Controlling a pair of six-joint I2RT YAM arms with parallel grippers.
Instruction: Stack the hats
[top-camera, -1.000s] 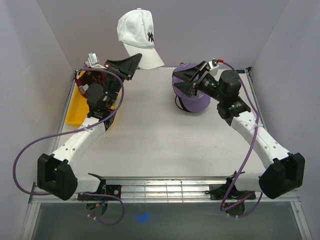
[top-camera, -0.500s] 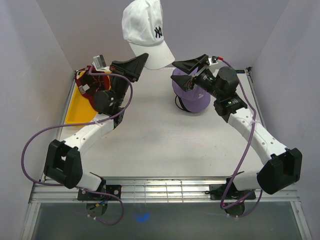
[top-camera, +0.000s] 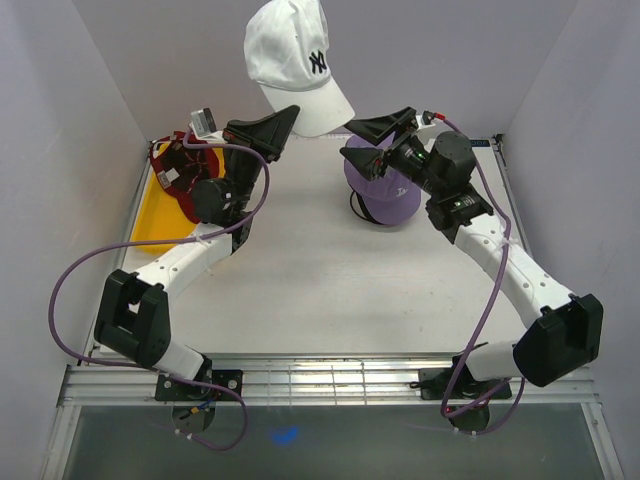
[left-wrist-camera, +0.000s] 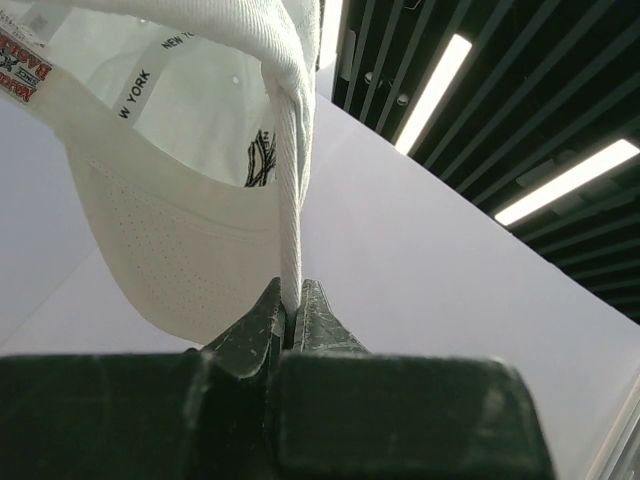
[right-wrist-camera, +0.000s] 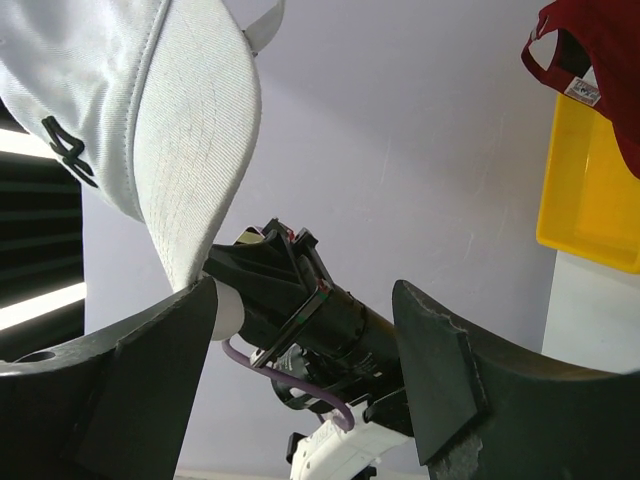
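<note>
While the left claw (top-camera: 288, 116) pinches the white hat (top-camera: 298, 55) by its brim and holds it high over the far edge of the counter (top-camera: 300, 280), the step in hand looks like a handoff, or a carry to the stack.

Top view: right claw (top-camera: 349, 140) is spread wide and empty, just beside the brim tip. Purple hat (top-camera: 385, 195) sits on the counter under it. A dark rim below it may be the black hat, can't confirm. Red hat (top-camera: 168, 172) is over the tray (top-camera: 150, 225), far left.

Left wrist: jaws are clamped on the brim edge and the hat stands above the claw.

Right wrist: wide jaws frame the brim, with its tip near one finger (right-wrist-camera: 150, 380). Contact is unclear.

Next: either the right claw closes on the brim, or the left lowers the white hat onto the purple one, crown over crown and brims aligned.
</note>
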